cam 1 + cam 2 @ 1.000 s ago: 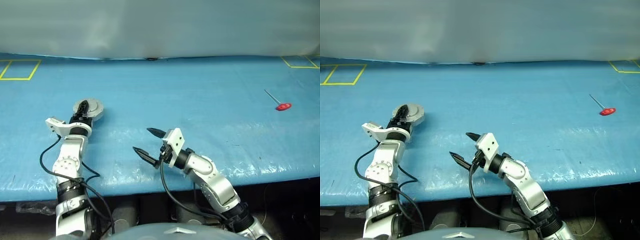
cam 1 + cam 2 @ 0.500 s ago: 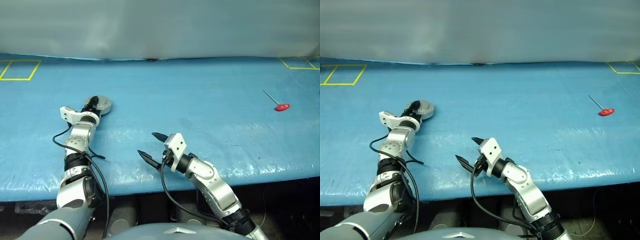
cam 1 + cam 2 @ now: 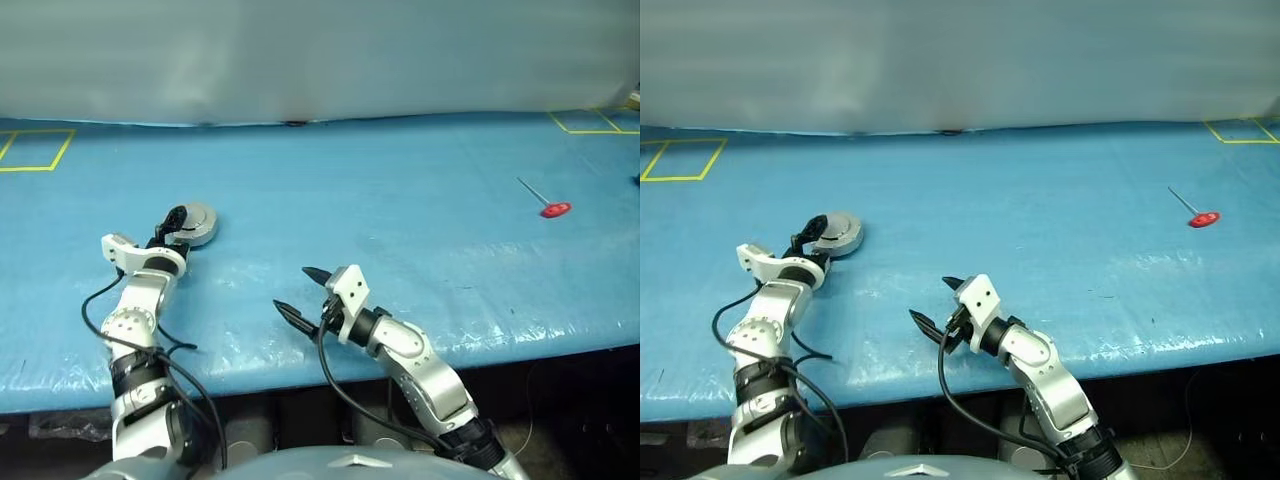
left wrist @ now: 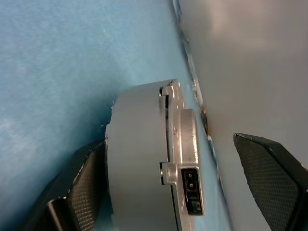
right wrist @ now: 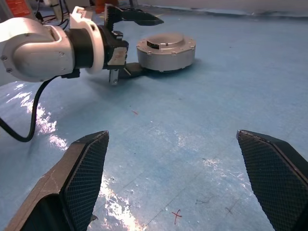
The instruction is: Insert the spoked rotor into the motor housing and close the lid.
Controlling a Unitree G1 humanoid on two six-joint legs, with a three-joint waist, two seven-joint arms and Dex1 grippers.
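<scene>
Left gripper (image 3: 180, 222) stands with fingers spread wide, one above and one beside the motor housing (image 3: 195, 224), gripping nothing. Housing sits closed under its lid (image 5: 166, 40) on the blue table cover (image 3: 400, 190), far left of centre. Right gripper (image 3: 300, 290) hangs open and empty over the near edge. Red-handled tool (image 3: 545, 203) lies well apart, far right

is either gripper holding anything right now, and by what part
Nothing is held. The left gripper stands open around the closed motor housing, one finger above its lid, one low beside it, not clamped. The right gripper is open over bare table.
</scene>
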